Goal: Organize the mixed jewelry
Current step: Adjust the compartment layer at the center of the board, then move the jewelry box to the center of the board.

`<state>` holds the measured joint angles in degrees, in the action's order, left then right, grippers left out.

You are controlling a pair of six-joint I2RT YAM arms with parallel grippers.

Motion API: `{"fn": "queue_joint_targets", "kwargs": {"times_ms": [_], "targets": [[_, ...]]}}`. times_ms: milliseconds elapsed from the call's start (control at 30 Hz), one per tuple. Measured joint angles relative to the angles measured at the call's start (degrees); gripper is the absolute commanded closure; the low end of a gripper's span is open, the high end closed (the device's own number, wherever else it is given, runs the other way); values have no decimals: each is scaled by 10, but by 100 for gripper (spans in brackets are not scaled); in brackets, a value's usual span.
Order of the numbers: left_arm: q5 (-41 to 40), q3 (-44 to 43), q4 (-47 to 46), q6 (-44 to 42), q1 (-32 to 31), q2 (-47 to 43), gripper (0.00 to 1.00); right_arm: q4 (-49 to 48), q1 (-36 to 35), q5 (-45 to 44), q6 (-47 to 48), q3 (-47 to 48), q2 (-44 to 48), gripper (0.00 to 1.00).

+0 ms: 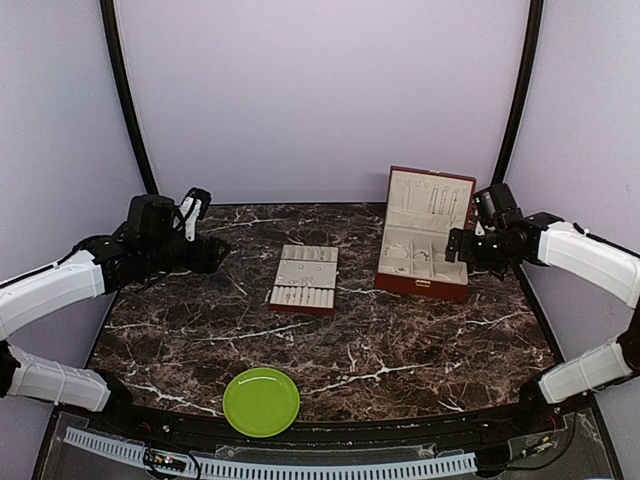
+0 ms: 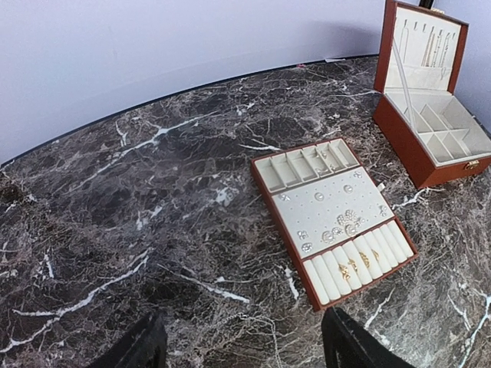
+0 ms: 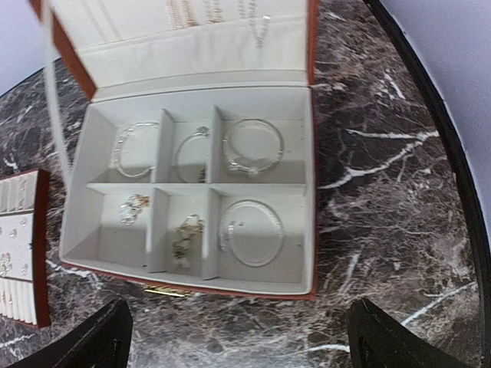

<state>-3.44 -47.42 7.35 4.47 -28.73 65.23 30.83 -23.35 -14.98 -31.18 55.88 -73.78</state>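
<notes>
The mixed jewelry lies in two places. My left gripper (image 2: 245, 349) hangs open above bare marble. Silvery studs (image 2: 342, 225) and small gold rings (image 2: 354, 267) sit in the flat cream-lined tray (image 2: 285, 170). Bracelets (image 3: 252, 146) and small clumps (image 3: 184, 234) fill the compartments of the open reddish-brown box (image 3: 311, 192), and chains (image 3: 257, 17) hang inside its lid. My right gripper (image 3: 242, 341) is open near the box's right end and holds nothing.
A green plate (image 1: 261, 401) sits near the front edge of the marble table (image 1: 180, 330), between the arm bases. The tray (image 1: 305, 278) lies mid-table with the box (image 1: 425, 240) to its right. A curved purple wall closes off the back.
</notes>
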Motion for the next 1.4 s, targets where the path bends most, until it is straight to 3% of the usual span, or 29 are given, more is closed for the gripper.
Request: {"fn": "queue_joint_targets", "kwargs": {"times_ms": [233,433,900,1133,1400], "targets": [[-20,0,0,-11,0,4,28,12,99,55,46,-4,-25,23],[-26,0,0,-15,0,4,28,3,135,97,75,-15,-55,38],[-21,0,0,-15,0,4,28,-54,140,132,125,-19,-137,57],[-20,0,0,-15,0,5,28,-81,140,138,135,-19,-179,80],[-20,0,0,-15,0,5,28,-86,143,132,148,-19,-180,95]]}}
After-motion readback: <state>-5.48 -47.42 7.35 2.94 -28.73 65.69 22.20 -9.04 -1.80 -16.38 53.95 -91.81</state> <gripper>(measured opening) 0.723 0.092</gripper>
